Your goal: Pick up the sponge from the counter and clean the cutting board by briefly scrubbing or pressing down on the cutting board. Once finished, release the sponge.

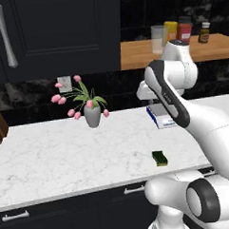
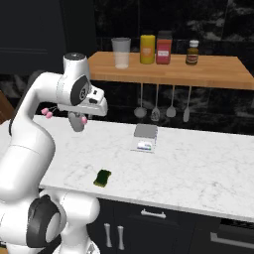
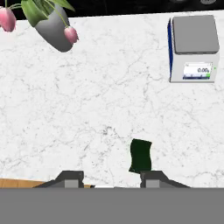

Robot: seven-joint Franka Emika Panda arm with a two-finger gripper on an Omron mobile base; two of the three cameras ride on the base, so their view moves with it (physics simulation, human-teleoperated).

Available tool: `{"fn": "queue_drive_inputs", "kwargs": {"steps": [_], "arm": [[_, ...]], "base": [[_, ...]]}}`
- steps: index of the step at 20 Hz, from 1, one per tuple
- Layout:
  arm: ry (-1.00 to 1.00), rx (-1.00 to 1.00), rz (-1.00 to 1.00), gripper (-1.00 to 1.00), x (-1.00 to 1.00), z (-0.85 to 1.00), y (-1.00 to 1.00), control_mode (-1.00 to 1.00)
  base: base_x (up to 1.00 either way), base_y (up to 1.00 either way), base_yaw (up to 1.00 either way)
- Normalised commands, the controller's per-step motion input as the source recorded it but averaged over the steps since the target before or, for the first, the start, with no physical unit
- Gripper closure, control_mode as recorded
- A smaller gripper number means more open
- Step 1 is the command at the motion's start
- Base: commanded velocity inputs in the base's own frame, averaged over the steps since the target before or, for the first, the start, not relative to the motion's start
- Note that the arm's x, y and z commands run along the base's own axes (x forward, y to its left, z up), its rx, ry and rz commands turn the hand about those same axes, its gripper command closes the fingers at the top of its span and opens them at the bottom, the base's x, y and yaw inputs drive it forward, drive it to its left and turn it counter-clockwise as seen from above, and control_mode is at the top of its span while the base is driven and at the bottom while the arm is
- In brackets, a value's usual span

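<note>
The small yellow-green sponge with a dark green scrubbing top is lying flat on the long white marble counter with faint grey veins, near its front edge, alone, touching nothing else. In the right base view the sponge is sitting left of centre, well apart from the flat kitchen scale.

The two-finger gripper is hanging above the counter, not touching the sponge. In the hand view its two dark fingertips are rising at the bottom edge with a gap between them; the sponge is showing just above the right-hand tip. The jaws are standing wide open, holding nothing.

A blue-and-white flat kitchen scale with a grey weighing plate is sitting at the back of the counter; its small display is reading "0.00".

A grey vase of pink tulips is standing at the back of the counter, well apart from the sponge.

On the orange-brown wooden wall shelf: a clear glass tumbler, a yellow jar, a red jar with a dark lid, a small brown bottle. The labels are too small to read.

A thin strip of brown wood is showing at the lower left of the hand view; I cannot tell what it is.
</note>
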Motion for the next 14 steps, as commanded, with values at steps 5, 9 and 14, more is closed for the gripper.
{"fn": "queue_drive_inputs", "kwargs": {"steps": [5, 9, 14], "arm": [[0.00, 0.00, 0.00, -1.00, -0.34, -0.30, -0.09, -1.00], [0.00, 0.00, 0.00, -1.00, -0.27, -0.58, -0.02, -1.00], [-0.02, -0.01, 0.00, -1.00, -0.04, -0.45, -0.26, -1.00]], "base": [[0.00, 0.00, 0.00], [0.00, 0.00, 0.00], [0.00, 0.00, 0.00]]}}
